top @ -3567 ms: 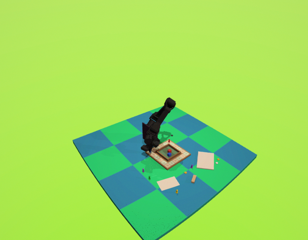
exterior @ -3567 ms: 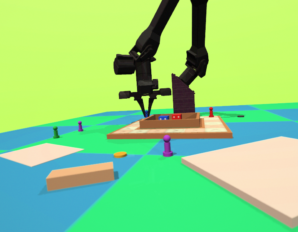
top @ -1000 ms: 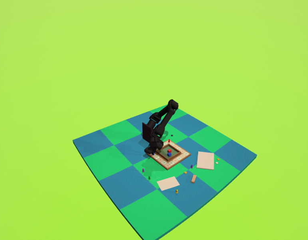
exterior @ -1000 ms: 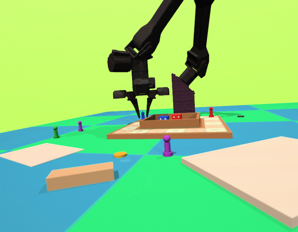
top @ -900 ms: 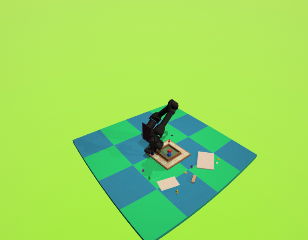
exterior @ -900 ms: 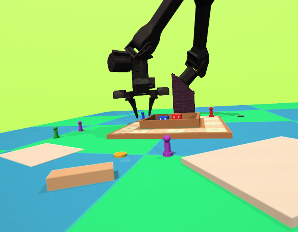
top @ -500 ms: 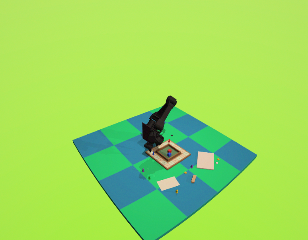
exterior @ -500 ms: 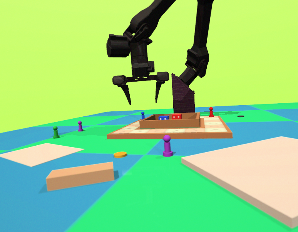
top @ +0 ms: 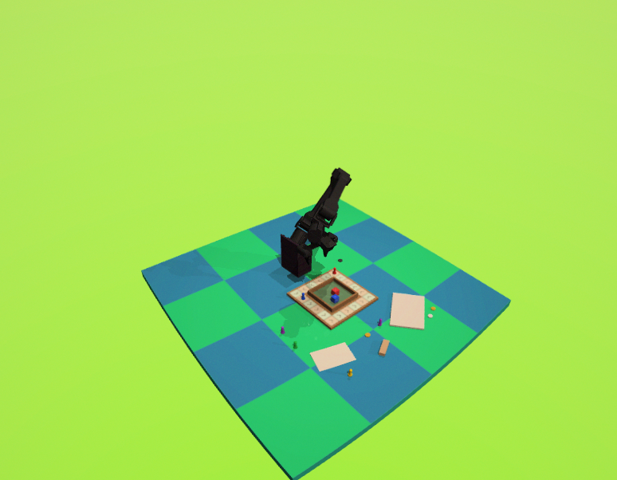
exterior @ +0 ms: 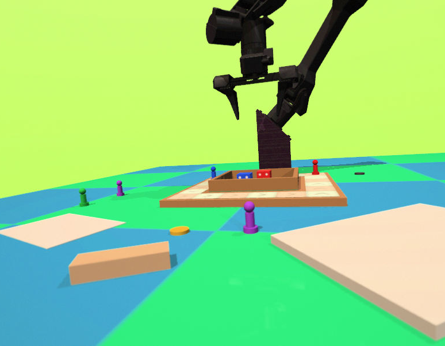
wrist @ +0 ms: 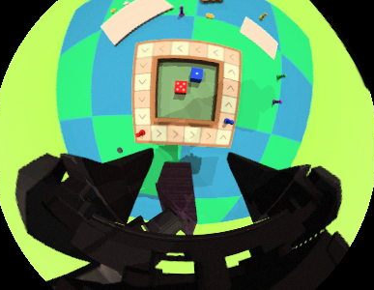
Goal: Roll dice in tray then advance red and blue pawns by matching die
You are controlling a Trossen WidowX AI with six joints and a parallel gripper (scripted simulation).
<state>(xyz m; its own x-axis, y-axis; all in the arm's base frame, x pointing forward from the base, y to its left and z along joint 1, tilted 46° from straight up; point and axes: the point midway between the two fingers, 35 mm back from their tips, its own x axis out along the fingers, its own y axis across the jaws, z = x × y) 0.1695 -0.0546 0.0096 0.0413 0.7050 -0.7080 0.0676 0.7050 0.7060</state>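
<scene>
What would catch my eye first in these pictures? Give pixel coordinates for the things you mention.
Probably the big black arm, its tool [exterior: 258, 117] [wrist: 192, 155] hanging wide open above the game board [top: 331, 327] [exterior: 252, 203] [wrist: 134, 97]. Next, the bright red die [top: 335, 291] [exterior: 263, 173] [wrist: 181, 87] and blue die [top: 335, 298] [exterior: 244, 175] [wrist: 196, 74] inside the walled tray [top: 332, 308] [exterior: 252, 185] [wrist: 155, 92] at the board's middle. Closest to the exterior camera, a large pale slab [top: 407, 311] [exterior: 379, 257] [wrist: 133, 21] fills the right side.
</scene>
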